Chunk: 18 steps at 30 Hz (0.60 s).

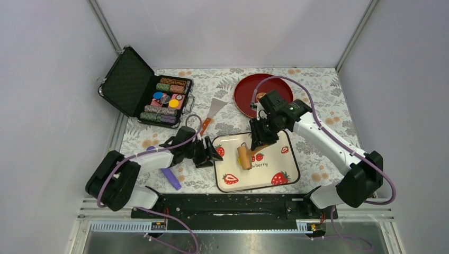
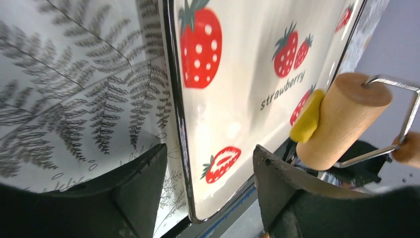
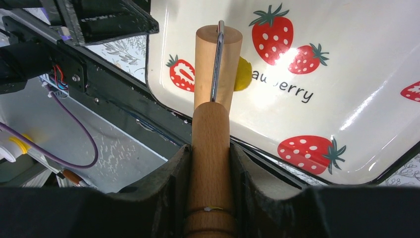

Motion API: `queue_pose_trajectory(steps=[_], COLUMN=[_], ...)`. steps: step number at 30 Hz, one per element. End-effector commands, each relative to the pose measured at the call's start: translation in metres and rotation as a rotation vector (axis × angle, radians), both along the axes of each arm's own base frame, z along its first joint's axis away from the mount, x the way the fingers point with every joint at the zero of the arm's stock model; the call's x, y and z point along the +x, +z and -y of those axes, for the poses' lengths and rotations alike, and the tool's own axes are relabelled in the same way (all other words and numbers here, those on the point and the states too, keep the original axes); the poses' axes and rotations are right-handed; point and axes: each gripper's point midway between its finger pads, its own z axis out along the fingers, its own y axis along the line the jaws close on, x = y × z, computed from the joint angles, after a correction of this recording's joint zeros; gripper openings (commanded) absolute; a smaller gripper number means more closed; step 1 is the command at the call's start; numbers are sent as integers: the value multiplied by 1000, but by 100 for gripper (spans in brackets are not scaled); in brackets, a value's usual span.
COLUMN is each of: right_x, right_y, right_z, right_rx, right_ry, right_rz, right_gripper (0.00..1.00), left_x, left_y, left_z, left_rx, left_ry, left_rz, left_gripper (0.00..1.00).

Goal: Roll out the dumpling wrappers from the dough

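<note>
wrist views show dough (image 2: pixel 307 117) against roller (image 2: pixel 342 121), small overhead

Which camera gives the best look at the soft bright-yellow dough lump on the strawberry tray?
Left wrist: the bright-yellow dough shows clearly, pressed against the cylindrical wooden roller. Right wrist shows only a sliver beside the roller; from the top external view it is too small to tell.

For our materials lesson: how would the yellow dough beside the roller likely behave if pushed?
Probably soft: the dough bends up against the wooden roller. Likely sticky, since it seems to cling there. On the glossy tray it might slide.
</note>
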Motion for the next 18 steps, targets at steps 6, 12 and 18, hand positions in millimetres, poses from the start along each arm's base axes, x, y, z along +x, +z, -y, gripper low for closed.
queue_pose_trajectory(steps=[6,12,18], right_x=[10,9,9], right_y=[23,24,29], right_z=[-1,2,5], right_rx=[23,30,54], right_ry=[-54,-75,-98], right_rz=[72,62,54], right_gripper=[0,0,0], left_x=[32,28,23], left_y=[61,84,78], left_z=[-8,41,67], left_rx=[171,67,63], left_ry=[29,-54,-96], left_rz=[196,237,219], left_gripper=[66,60,46])
